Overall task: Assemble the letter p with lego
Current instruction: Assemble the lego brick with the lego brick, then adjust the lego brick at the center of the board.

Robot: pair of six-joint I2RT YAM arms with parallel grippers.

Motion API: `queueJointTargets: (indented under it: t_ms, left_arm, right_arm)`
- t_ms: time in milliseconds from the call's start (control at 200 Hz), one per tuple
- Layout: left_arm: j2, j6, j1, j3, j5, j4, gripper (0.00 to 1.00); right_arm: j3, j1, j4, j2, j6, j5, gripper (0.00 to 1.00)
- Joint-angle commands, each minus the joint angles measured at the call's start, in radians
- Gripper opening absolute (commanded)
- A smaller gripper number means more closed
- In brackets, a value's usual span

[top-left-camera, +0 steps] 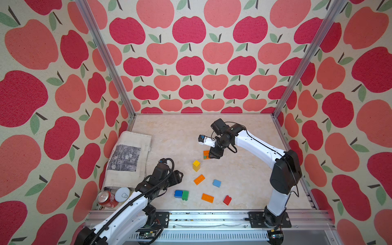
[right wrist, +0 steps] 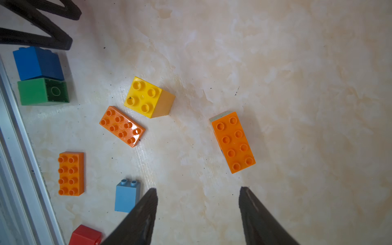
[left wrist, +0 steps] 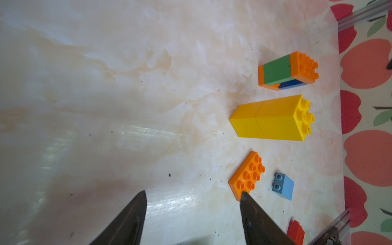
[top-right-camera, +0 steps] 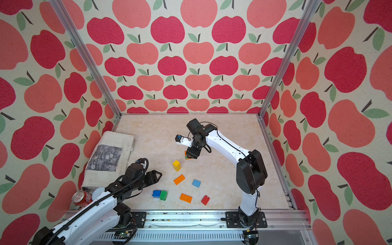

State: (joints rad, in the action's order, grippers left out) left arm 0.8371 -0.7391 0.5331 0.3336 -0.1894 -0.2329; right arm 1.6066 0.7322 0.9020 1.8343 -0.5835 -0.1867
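**Both claws above the scattered lego on the marbled worktop (right wrist: 307, 84).**

Right claw (right wrist: 198, 189): jaws spread wide, nothing between them. Just ahead of its tips stands the partial build (right wrist: 233, 142): a long orange plate on top, green and blue bricks beneath, and an orange base.

Left claw (left wrist: 194, 193): jaws likewise apart and empty. A loose orange plate (left wrist: 247, 175) lies near one fingertip; a light blue brick (left wrist: 284, 187) sits beside that plate; the yellow column (left wrist: 269, 118), two stacked bricks, stands farther ahead.

Off to one side of the right claw lie a second loose plate (right wrist: 71, 173), a red brick (right wrist: 84, 235) and an unjoined blue-green pair (right wrist: 40, 78).

Material: hard, glossy moulded plastic with square edges, round studs on top and hollow undersides.

Handling, as judged: the pieces are light, rigid and unlikely to break; the smooth walls may slip; each is best pinched across two opposite flat sides, never on the studs; the thin plates offer only a shallow edge, so a low, level grip suits them; the tall column would topple if nudged high.
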Motion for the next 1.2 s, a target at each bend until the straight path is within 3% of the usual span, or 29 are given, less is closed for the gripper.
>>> queueJointTargets:
  t_ms: [0,200,430,875,1196]
  left_arm:
    - [0.104,0.056,0.077,0.079,0.042,0.077,0.75]
    - [0.339,0.058,0.144,0.135,0.054,0.203,0.75]
    - [0.524,0.053,0.182,0.205,0.045,0.273,0.75]
    - [0.574,-0.012,0.158,0.193,0.119,0.295,0.73]
    - [0.558,-0.005,0.115,0.179,0.132,0.276,0.7]
  right_arm:
    - [-0.006,-0.027,-0.015,0.029,-0.152,-0.076,0.65]
    - [-0.021,-0.074,-0.026,0.052,-0.266,-0.133,0.66]
    - [0.015,-0.096,-0.028,0.132,-0.331,-0.112,0.66]
    - [0.004,-0.109,-0.151,0.204,-0.352,-0.104,0.64]
    - [0.03,-0.109,-0.106,0.24,-0.374,-0.141,0.53]
